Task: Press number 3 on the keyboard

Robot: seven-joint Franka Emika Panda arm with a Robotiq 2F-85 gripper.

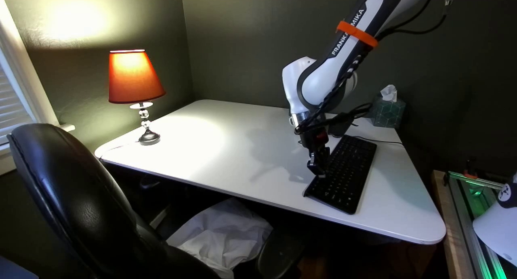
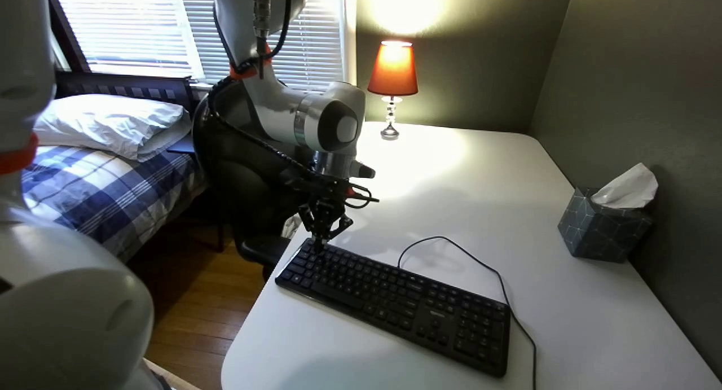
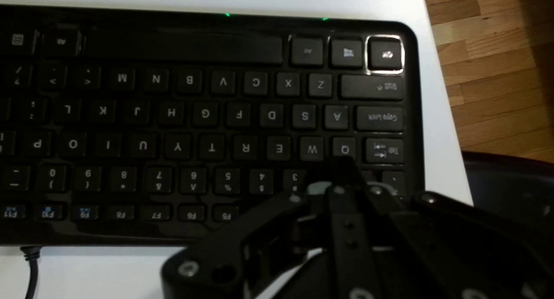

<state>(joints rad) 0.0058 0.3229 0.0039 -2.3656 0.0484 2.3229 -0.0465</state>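
1. Where the white arm (image 1: 321,83) slants in between one and two o'clock in an exterior view, the end effector (image 1: 321,173) hangs over the keyboard (image 1: 350,172). The keyboard lies at four o'clock on the white counter (image 1: 226,158), with a tissue box (image 1: 388,112) at one o'clock from it. A lit lamp (image 1: 135,79) stands at ten, a black chair (image 1: 68,198) at eight.
2. In an exterior view, the keyboard lies between five and six o'clock, its cable (image 2: 497,272) curving round toward four. The end effector is at the keyboard's ten o'clock end. A bed (image 2: 113,181) with a white pillow (image 2: 113,122) is at nine.
3. In the wrist view, the end effector sits at five o'clock, narrow, its fingertips (image 3: 345,171) together. Just beside them, at nine o'clock, is the partly hidden 3 key (image 3: 295,179); whether they touch any key, I cannot tell. Wooden floor (image 3: 489,74) shows at two.
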